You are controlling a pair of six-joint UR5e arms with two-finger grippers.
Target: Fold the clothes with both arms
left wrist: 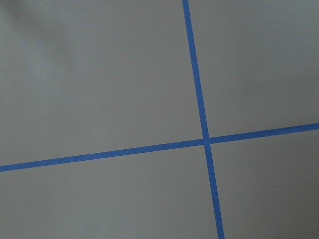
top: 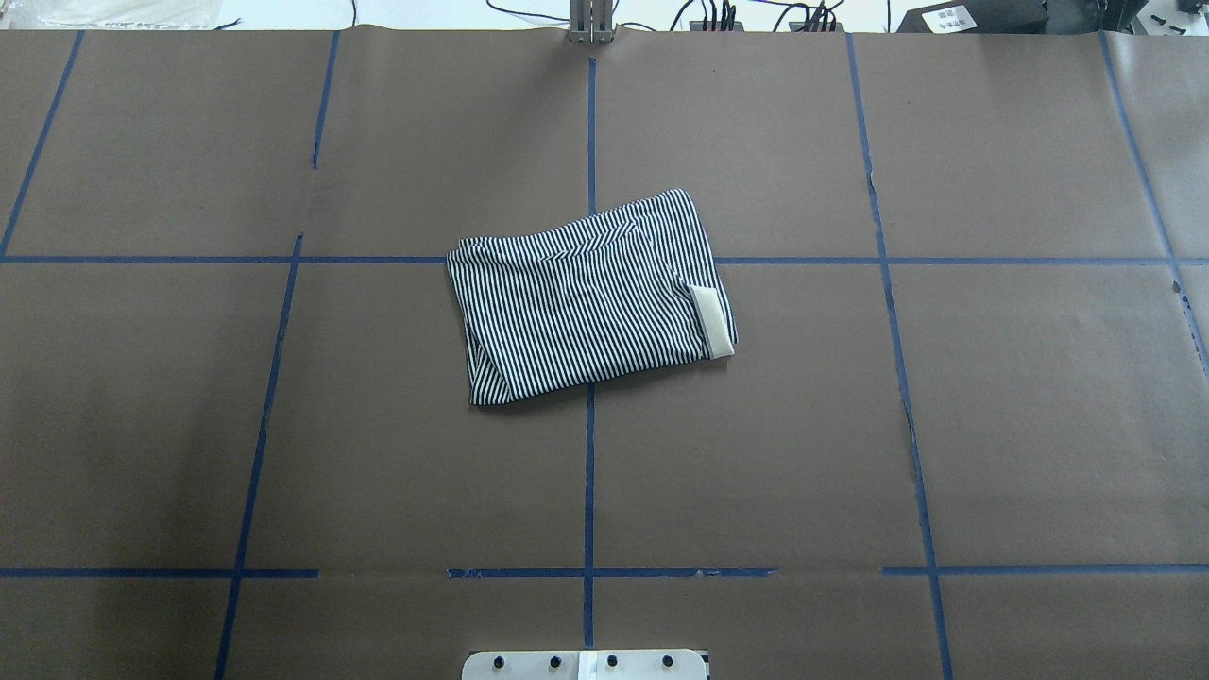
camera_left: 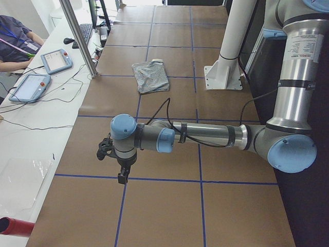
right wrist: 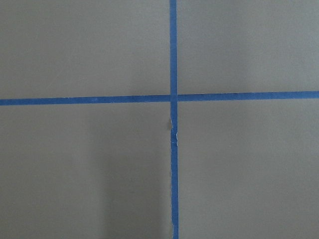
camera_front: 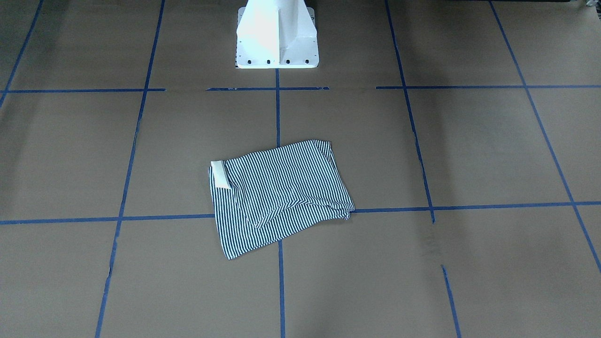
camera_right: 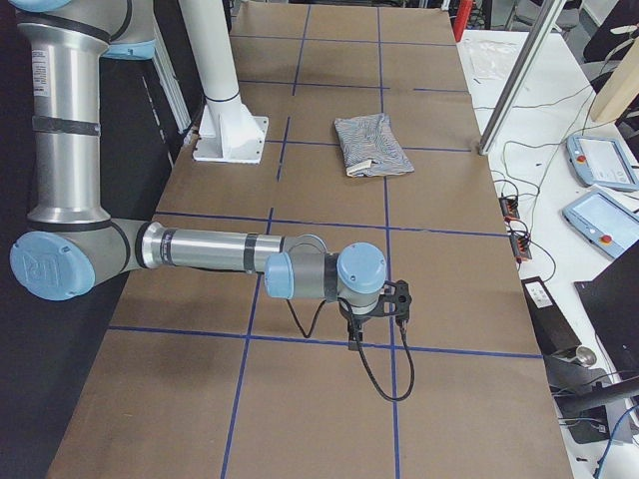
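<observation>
The left gripper [camera_left: 122, 178] hangs over a crossing of tape [left wrist: 202, 112] at the robot's left end of the table [top: 1039, 425]. I cannot tell whether it is open or closed. The right gripper [camera_right: 355, 341] hangs the same way at the other end, and its state is also unclear. Both are well apart from the shirt [top: 586, 297], with only bare table between. The shirt lies folded near the table's middle, across a tape crossing, its white collar [top: 713, 321] toward the robot's right. The white pedestal [camera_front: 277, 37] stands apart from it. Beside the table are a post [camera_left: 79, 38] and a pendant [camera_left: 55, 60].
</observation>
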